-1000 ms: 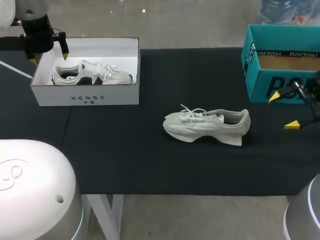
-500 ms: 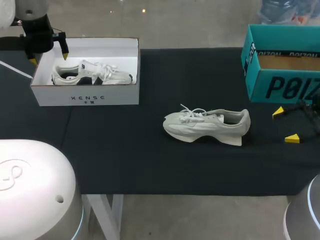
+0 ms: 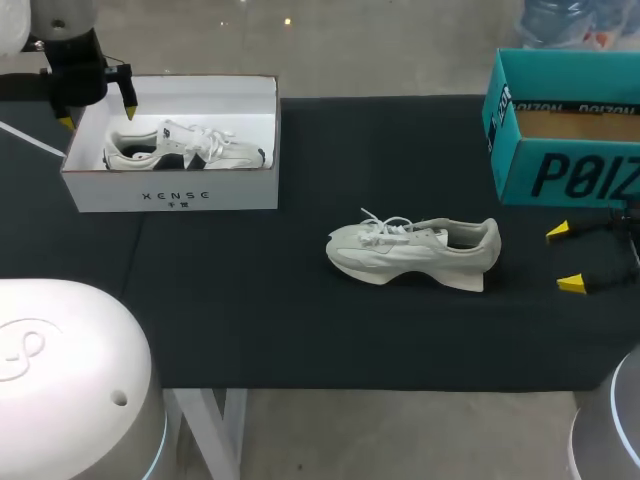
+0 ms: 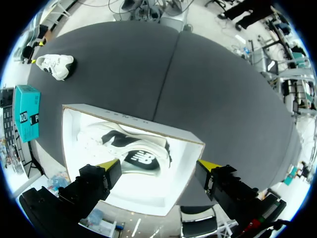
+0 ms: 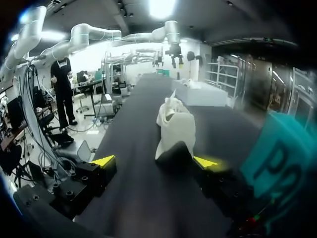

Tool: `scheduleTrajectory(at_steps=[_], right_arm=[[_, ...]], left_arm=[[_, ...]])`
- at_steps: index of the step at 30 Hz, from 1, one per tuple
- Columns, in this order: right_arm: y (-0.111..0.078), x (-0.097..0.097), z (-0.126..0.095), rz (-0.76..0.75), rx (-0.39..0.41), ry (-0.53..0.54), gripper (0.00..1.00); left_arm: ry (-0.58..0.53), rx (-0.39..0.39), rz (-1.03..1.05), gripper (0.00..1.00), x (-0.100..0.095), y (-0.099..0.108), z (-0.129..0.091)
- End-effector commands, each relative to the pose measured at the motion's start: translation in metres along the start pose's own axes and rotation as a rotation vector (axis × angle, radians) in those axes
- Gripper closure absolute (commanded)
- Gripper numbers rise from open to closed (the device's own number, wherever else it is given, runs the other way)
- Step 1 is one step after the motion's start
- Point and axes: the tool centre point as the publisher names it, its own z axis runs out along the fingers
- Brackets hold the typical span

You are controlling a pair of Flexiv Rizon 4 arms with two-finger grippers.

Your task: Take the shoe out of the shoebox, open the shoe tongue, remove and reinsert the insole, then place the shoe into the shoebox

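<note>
Right gripper [image 3: 565, 257] has dropped clear of the teal box [image 3: 560, 175], fingers apart, arm mostly cut off. Shoe [image 3: 415, 250] lies ahead, heel nearest. Left gripper [image 3: 97, 113], fingers spread, hangs over the white shoebox's [image 3: 170, 188] end.

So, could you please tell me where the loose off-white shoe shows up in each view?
Head view: off-white shoe mid-table, left of the teal box.
Left wrist view: shoe beyond the white shoebox, near the teal box.
Right wrist view: shoe straight ahead of the right gripper.
Shared landmark: the teal box.

Head overhead; left wrist down over shoebox [image 3: 170, 190]; right wrist low behind shoe [image 5: 176, 124].
</note>
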Motion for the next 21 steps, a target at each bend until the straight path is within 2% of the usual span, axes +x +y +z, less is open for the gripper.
scheduleTrajectory(at_steps=[1,7,15,21], right_arm=[[-0.003,0.005,0.011,0.011,0.018,-0.226,0.0],[-0.014,-0.006,0.021,0.013,0.003,-0.243,0.0],[-0.016,-0.036,0.034,-0.027,0.0,-0.187,0.0],[-0.015,-0.046,0.039,-0.036,0.009,-0.148,0.0]], left_arm=[[0.001,-0.003,0.001,0.0,0.001,-0.001,0.0],[0.001,-0.003,0.001,0.0,0.001,-0.001,0.0],[0.001,-0.003,0.001,0.0,0.001,-0.001,0.0],[0.001,-0.003,0.001,0.0,0.001,-0.001,0.0]])
